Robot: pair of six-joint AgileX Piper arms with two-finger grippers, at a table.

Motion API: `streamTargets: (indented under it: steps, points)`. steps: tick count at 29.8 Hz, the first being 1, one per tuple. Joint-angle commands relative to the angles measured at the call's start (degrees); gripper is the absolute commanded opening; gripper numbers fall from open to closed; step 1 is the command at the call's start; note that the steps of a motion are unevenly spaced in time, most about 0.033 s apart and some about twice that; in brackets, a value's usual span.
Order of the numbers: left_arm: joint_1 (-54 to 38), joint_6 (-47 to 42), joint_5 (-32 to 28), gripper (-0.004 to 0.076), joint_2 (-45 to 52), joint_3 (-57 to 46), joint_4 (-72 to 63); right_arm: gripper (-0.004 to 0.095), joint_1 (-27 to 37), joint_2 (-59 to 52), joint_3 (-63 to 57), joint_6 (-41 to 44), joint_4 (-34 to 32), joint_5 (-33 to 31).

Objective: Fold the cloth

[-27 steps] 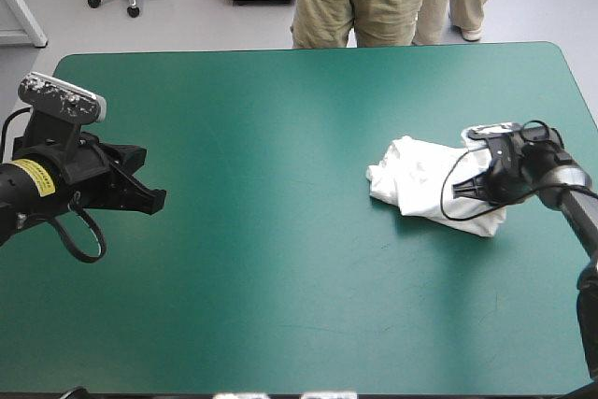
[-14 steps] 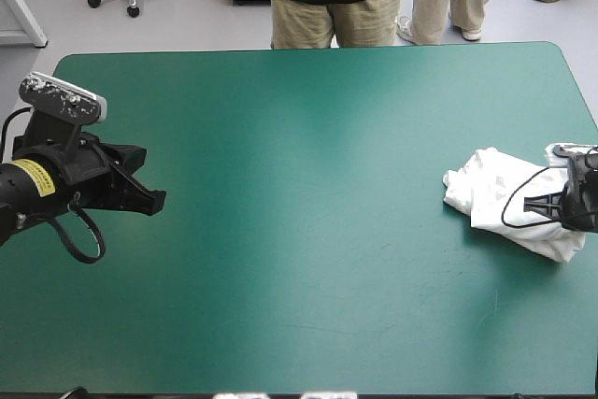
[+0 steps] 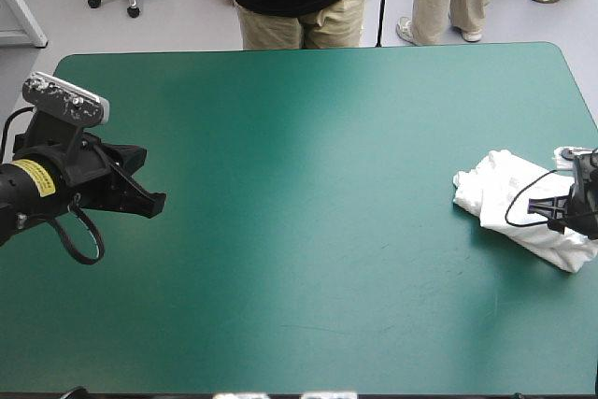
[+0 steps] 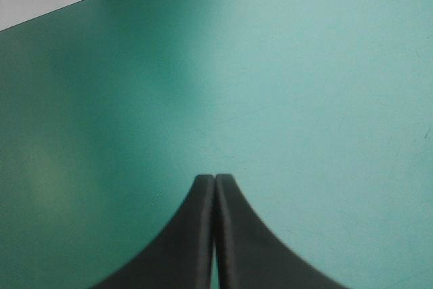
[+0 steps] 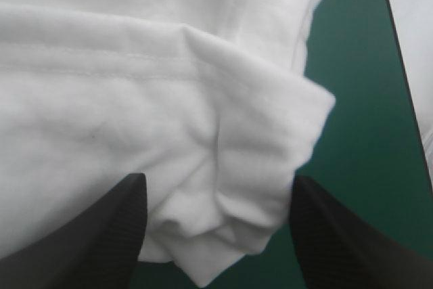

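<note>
The white T-shirt (image 3: 509,195) lies as a folded bundle close to the table's right edge. My right gripper (image 3: 562,212) rests at the bundle's right side. In the right wrist view the right gripper (image 5: 220,191) stands open, its black fingers (image 5: 118,235) apart. A puckered corner of the T-shirt (image 5: 169,99) lies loose between them. My left gripper (image 3: 152,201) hovers over the table's left part, far from the T-shirt. In its own wrist view the left gripper (image 4: 215,181) is shut to a point over bare teal-green cover.
The teal-green table (image 3: 299,184) is bare between the two arms. The bundle lies a short way from the right edge (image 3: 589,109), and teal-green cover (image 5: 365,133) shows beside the cloth.
The right gripper pulled the T-shirt bundle from the middle right toward the table's right edge, then opened and let it go. The left arm has stayed still.
</note>
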State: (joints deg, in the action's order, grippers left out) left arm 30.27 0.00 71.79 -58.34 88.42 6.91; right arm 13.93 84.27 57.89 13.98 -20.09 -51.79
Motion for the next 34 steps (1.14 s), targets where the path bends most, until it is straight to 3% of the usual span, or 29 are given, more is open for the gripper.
streamTargets:
  steps: [1,6,10,18,22,26,34]
  points:
    - [0.4,-0.6,-1.0,-0.0009,0.6,1.2,0.1,0.0574,0.5,-5.0,3.5,-0.4,0.5,-1.1]
    - [0.4,-0.6,-1.0,-0.0009,0.6,1.2,0.1,0.0463,0.1,-13.1,5.7,-3.5,10.1,-2.3]
    - [0.4,-0.6,-1.0,-0.0009,0.6,1.2,-0.2,0.0414,-3.9,-20.7,5.8,-7.2,15.8,-3.1]
    - [0.4,-0.6,0.7,-0.0009,1.3,1.2,-0.3,0.0282,-19.9,-34.6,5.8,-11.2,16.0,-8.3]
    - [0.4,-0.6,2.0,-0.0009,3.0,1.0,-1.5,0.0234,-24.6,-41.0,5.8,-11.5,17.1,-13.8]
    - [0.4,0.5,1.7,-0.0009,5.7,0.9,-6.1,0.0235,-24.9,-46.5,5.8,-11.5,20.1,-19.7]
    - [0.4,4.3,-0.2,-0.0009,16.0,-8.3,-12.9,0.0219,-24.9,-58.6,5.2,-11.5,26.6,-19.8]
